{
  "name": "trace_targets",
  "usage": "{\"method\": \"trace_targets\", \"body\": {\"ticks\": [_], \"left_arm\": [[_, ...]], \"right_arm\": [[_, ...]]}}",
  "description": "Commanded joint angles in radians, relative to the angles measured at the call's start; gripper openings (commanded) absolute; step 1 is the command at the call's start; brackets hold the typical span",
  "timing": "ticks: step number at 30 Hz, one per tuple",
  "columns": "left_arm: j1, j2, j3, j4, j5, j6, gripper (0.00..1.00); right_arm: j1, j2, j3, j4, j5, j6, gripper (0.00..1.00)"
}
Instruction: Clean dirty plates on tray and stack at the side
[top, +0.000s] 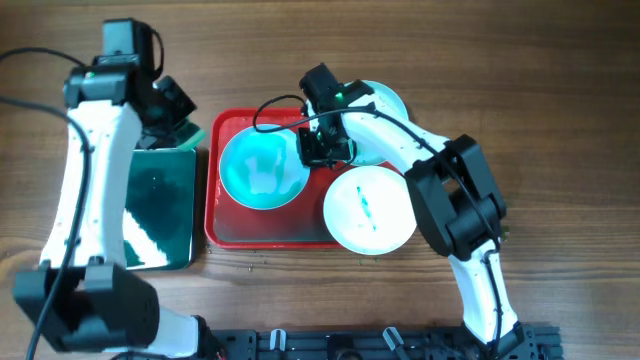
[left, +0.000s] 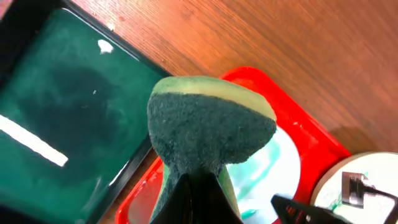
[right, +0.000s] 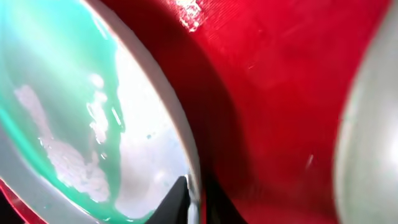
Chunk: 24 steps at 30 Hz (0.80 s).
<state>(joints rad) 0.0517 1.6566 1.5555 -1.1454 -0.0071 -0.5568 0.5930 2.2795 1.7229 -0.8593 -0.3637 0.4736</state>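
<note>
— Right hand: status?
— Slightly open around the rim of the smeared plate. The wrist view has a dark finger pressed against the pale edge. Teal film coats the plate's inside.
— Where does that plate sit?
— Inside the red tray, spreading from the fingertips toward the other arm. Flat or tilted, cannot tell.
— Other plates?
— Second plate is just beside the hand, on the side nearer the robot's base. It overlaps the tray's corner and has a thin teal streak at centre. Third plate is just behind the hand, on the far side, mostly hidden by the arm. It looks to rest over the red tray's far corner.
— Left hand?
— Well apart from all three plates. It grips a green sponge, dark scrub face toward its own camera, paler layer along the far edge.
— Around it?
— Black tray with a green inside lies below the sponge on one side. The red tray's corner is on the other.
</note>
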Motion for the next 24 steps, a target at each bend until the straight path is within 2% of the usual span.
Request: {"method": "trace_targets", "body": {"ticks": [1, 2, 6, 8, 14, 18, 24], "left_arm": [[0.004, 0.009, 0.006, -0.029, -0.013, 0.072, 0.04], [0.004, 0.010, 0.006, -0.029, -0.013, 0.079, 0.04], [0.004, 0.010, 0.006, -0.030, -0.014, 0.082, 0.04], [0.004, 0.010, 0.006, -0.031, -0.013, 0.082, 0.04], [0.003, 0.011, 0.006, -0.030, -0.013, 0.082, 0.04], [0.003, 0.011, 0.006, -0.030, -0.013, 0.082, 0.04], [0.003, 0.011, 0.006, -0.030, -0.013, 0.082, 0.04]], "right_arm": [[0.018, 0.021, -0.011, -0.004, 0.031, 0.035, 0.13], [0.018, 0.021, -0.010, -0.002, 0.038, 0.035, 0.04], [0.018, -0.023, -0.001, -0.021, 0.061, 0.034, 0.04], [0.019, -0.081, -0.001, -0.035, 0.155, 0.034, 0.04], [0.106, -0.269, -0.001, -0.174, 0.673, 0.035, 0.04], [0.233, -0.301, -0.001, -0.241, 0.934, 0.055, 0.04], [0.408, -0.305, -0.001, -0.369, 1.296, 0.198, 0.04]]}}
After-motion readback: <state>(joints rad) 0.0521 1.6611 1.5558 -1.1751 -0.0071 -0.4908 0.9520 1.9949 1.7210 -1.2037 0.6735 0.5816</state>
